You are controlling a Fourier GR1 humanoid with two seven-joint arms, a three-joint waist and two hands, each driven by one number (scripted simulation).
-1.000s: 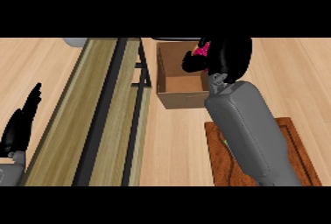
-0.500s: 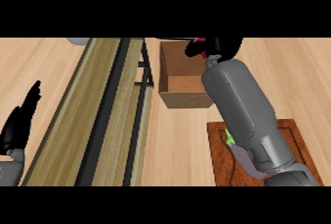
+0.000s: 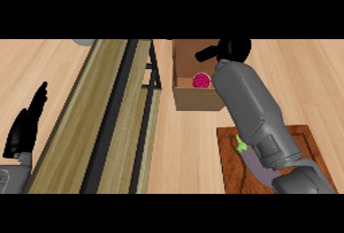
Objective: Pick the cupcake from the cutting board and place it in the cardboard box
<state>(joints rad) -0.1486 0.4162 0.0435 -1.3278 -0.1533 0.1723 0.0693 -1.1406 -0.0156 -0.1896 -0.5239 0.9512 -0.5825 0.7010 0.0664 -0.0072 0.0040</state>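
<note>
Cupcake [image 3: 201, 80] inside cardboard box [image 3: 197, 99], right hand [image 3: 227, 50] above it, released, fingers relaxed.

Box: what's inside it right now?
A pink cupcake sits inside the box, against its right side. The right hand hangs over the box's far right corner and its forearm covers the right wall, so that part of the inside is hidden.

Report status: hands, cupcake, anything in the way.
Right hand over cardboard box, open, holding nothing. Left hand resting open at left edge. Cupcake inside box. Nothing in the way.
</note>
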